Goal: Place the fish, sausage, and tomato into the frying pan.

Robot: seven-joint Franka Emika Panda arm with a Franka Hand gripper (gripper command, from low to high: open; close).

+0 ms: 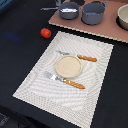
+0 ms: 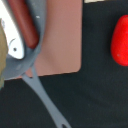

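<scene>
Frying pan (image 1: pixel 69 11) on the brown board holds sausage (image 2: pixel 23 21) and fish (image 2: pixel 13 46); tomato (image 1: pixel 45 33) waits on the dark surface.
You must fetch the tomato squarely; whether the fingers are open cannot be told.

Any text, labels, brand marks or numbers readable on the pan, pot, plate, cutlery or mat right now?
None: no readable text in either view.
Pan, pot, plate, cutlery and mat: no writing or marks visible.
Tomato and sausage: plain, no labels.
Both pictures are small and blurry, so tiny print would not show.
</scene>
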